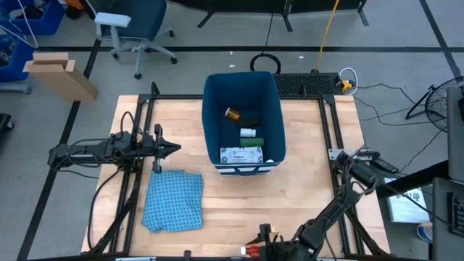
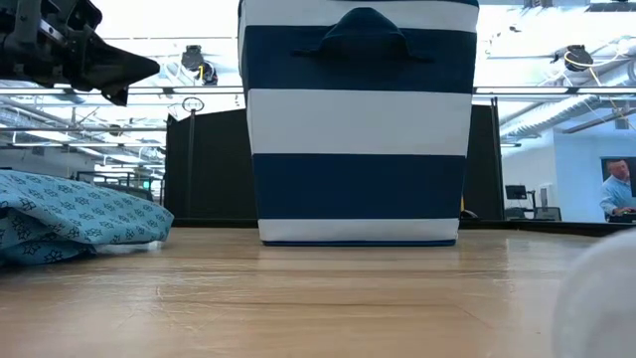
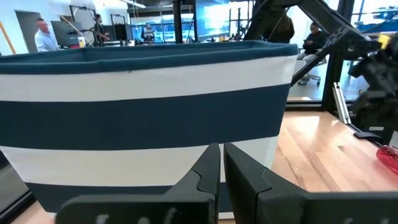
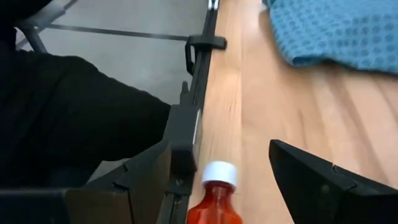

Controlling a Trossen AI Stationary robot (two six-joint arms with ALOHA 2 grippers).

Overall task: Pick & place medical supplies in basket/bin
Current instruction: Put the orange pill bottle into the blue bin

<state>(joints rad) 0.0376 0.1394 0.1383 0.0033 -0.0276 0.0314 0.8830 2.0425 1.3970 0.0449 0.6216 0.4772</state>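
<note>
The dark blue bin [image 1: 243, 90] stands at the table's far middle, its white-striped short side [image 2: 358, 119] toward the near edge. In it lie an orange bottle [image 1: 232, 114], a black oblong [image 1: 252, 119], a green and white oblong [image 1: 249, 133] and a flat white packet [image 1: 243, 154]. My left gripper [image 1: 174, 150] is shut and empty, above the table left of the bin; it also shows in the left wrist view [image 3: 221, 168]. My right gripper [image 4: 230, 155] is open at the table's near edge [image 1: 259, 245]. Its fingers stand on either side of a red bottle with a white cap [image 4: 214, 199]. My right gripper's fingers slant down along the near edge, pointing toward the table's left. The red bottle's white cap [image 4: 219, 173] lies about midway between the two fingers. I cannot tell whether either finger touches the bottle.
A blue patterned cloth [image 1: 172, 201] lies crumpled on the table's near left, also in the low view [image 2: 70, 214]. A black frame rail [image 4: 199, 50] runs along the near edge. People show in the room beyond the table [image 2: 618, 189].
</note>
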